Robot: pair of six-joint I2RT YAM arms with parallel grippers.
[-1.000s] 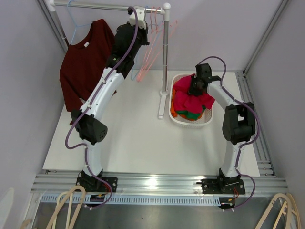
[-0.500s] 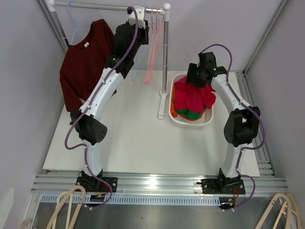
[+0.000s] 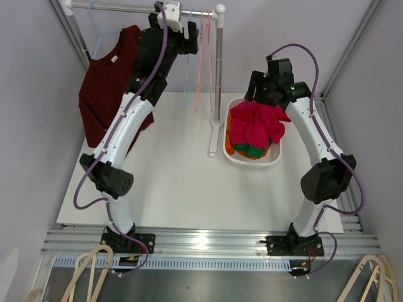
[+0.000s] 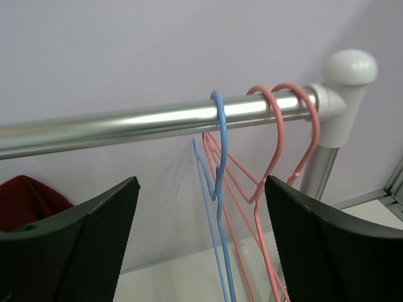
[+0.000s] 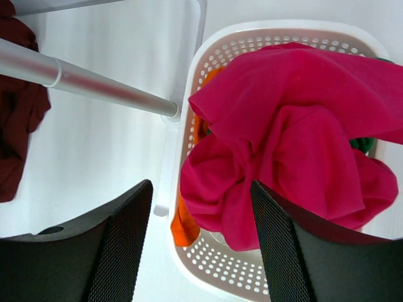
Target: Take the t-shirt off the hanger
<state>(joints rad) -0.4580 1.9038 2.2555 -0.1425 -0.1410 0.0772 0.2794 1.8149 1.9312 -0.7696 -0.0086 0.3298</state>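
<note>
- From above: the maroon t-shirt point(image 3: 110, 94) hung on a pale blue hanger point(image 3: 99, 34) at the left end of the rail point(image 3: 126, 8); its white collar label point(image 3: 114, 58) was too small to read
- Left wrist: the left gripper point(image 4: 201, 214) stood open and empty, facing a bare blue hanger point(image 4: 217, 157) and two pink hangers point(image 4: 277, 151)
- Right wrist: the right gripper point(image 5: 201, 245) stood open and empty above the white basket point(image 5: 187, 135) holding a pink garment point(image 5: 296, 138); the stand's pole point(image 5: 94, 83) crossed beside it

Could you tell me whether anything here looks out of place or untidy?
Only the basket stands out. The pink shirt is heaped loosely above its rim, and an orange cloth lies inside along the side nearest the post. Nothing looks damaged.
</note>
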